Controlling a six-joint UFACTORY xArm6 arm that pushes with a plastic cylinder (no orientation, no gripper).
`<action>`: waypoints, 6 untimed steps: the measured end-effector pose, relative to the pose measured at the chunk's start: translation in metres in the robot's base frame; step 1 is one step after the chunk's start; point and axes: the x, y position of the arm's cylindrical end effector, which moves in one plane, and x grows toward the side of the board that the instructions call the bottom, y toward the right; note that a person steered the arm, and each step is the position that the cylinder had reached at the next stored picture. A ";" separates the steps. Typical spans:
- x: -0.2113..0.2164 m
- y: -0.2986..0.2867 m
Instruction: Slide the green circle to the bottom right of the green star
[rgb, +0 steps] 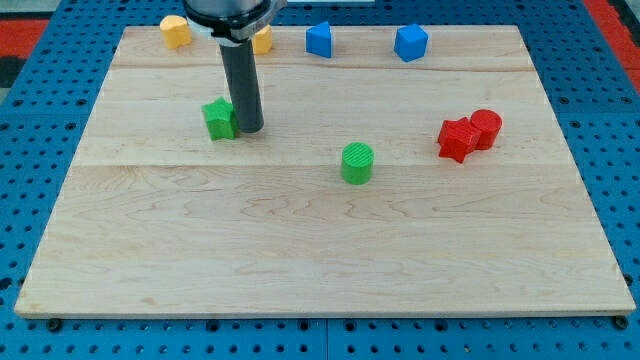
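Note:
The green circle (357, 162) stands near the middle of the wooden board (300, 230). The green star (219, 118) lies to its upper left. My tip (249, 130) is right beside the green star, at its right edge, about touching it. The green circle is well to the right of and a little below my tip, apart from it.
A red star (457, 139) and a red cylinder (486, 128) touch each other at the right. Along the top edge are a yellow block (175, 31), a second yellow block (263, 39) partly hidden behind the rod, and two blue blocks (319, 39) (410, 42).

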 end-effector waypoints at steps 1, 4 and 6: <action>-0.019 0.088; 0.082 0.164; 0.071 0.046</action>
